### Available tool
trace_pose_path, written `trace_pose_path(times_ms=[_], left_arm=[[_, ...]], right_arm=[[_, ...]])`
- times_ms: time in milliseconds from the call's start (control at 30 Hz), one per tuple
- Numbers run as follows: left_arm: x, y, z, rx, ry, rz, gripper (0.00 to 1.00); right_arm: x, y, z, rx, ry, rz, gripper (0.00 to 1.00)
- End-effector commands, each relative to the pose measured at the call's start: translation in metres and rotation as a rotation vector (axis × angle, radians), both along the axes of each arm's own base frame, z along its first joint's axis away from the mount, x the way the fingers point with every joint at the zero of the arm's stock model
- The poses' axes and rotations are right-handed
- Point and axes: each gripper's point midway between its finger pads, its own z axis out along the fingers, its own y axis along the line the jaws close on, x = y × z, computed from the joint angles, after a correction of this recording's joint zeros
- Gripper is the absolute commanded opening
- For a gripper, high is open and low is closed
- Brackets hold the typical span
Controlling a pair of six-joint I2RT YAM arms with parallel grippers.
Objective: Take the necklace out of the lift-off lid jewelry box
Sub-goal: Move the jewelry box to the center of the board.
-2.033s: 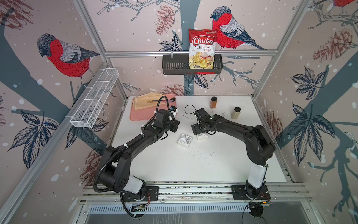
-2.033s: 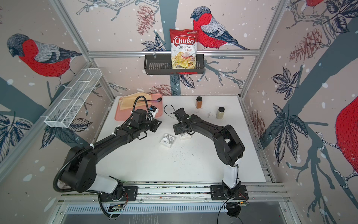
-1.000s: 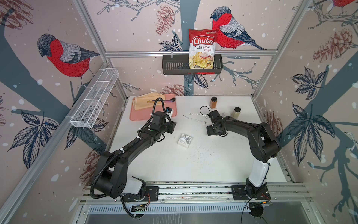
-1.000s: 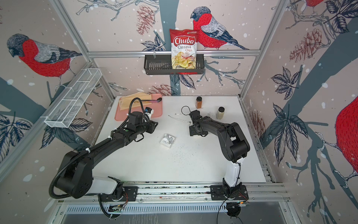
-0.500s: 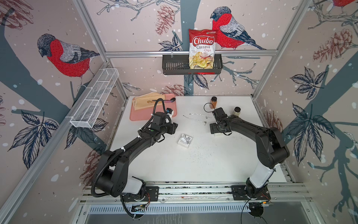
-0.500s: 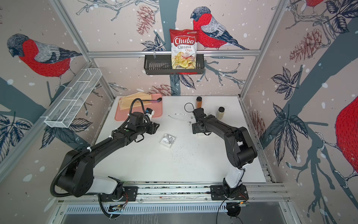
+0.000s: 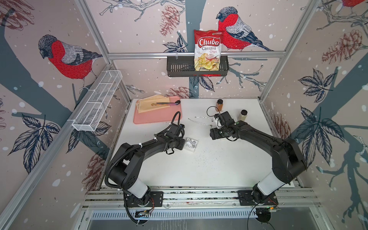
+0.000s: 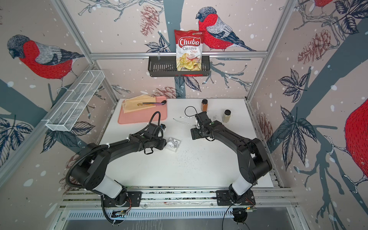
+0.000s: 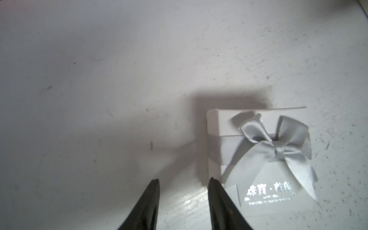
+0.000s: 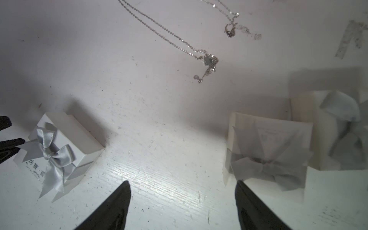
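Though flecked with dark grit near its middle, plain white otherwise as a tabletop [image 7: 209, 175], framed by aluminium posts and walled in bullfinch-and-pinecone wallpaper [image 7: 65, 57]. Toward the back, a pink tray [image 7: 159, 118] under a tan cloth [image 7: 151, 104] and a dark-handled utensil [image 7: 165, 103], plus a brown spice jar [image 7: 219, 105] and a pale one [image 7: 243, 115]. On the back wall, a black basket [image 7: 179, 66] with a chip bag [image 7: 208, 51].

Loose on the bare table, outside any box: the necklace [image 10: 208, 59], between tray and right arm, near and ahead of the right gripper [image 10: 182, 182], touching neither finger. Spread wide there, with only table between. Spread less at the left gripper [image 9: 183, 180], likewise empty, with one finger just beside a corner of the bow-tied white jewelry box [image 9: 258, 159].

Given by the right wrist view alone: chain links, pendant, and a blurred second box piece [image 10: 268, 151] beside one finger, mostly hidden under the arm from above. Given by both top views alone: tray, jars and walls.
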Motion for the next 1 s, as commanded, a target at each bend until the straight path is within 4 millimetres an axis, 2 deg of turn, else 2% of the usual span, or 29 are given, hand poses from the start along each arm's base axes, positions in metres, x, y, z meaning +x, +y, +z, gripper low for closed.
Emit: trace_pose_path(times_ms=[0,167,400,533,633,800,867,967], left_arm=[[-0.004,-0.004,0.002,-0.021,0.029,0.014,0.44],[-0.005,-0.011,-0.001,-0.043,0.061,0.002,0.42],[-0.009,-0.045,-0.008,-0.111,0.118,-0.064,0.38],[-0.008,-0.071,0.000,-0.195,0.121,-0.110,0.38],[-0.009,-0.090,0.007,-0.269,0.129,-0.144,0.38],[-0.012,-0.119,0.022,-0.424,0.153,-0.221,0.40],[-0.006,-0.117,0.026,-0.417,0.126,-0.218,0.41],[0.016,-0.092,0.030,-0.370,0.070,-0.153,0.43]], right_arm=[[-0.006,0.018,-0.002,0.067,0.021,0.055,0.81],[-0.011,0.022,-0.007,0.092,0.040,0.057,0.81],[-0.020,0.027,-0.012,0.137,0.074,0.047,0.79],[-0.025,0.032,-0.013,0.173,0.095,0.042,0.79],[-0.031,0.034,-0.012,0.194,0.107,0.034,0.83],[-0.033,0.029,-0.015,0.164,0.104,-0.064,0.84],[-0.039,0.032,-0.016,0.149,0.098,-0.094,0.85],[-0.050,0.038,-0.019,0.116,0.097,-0.141,0.86]])
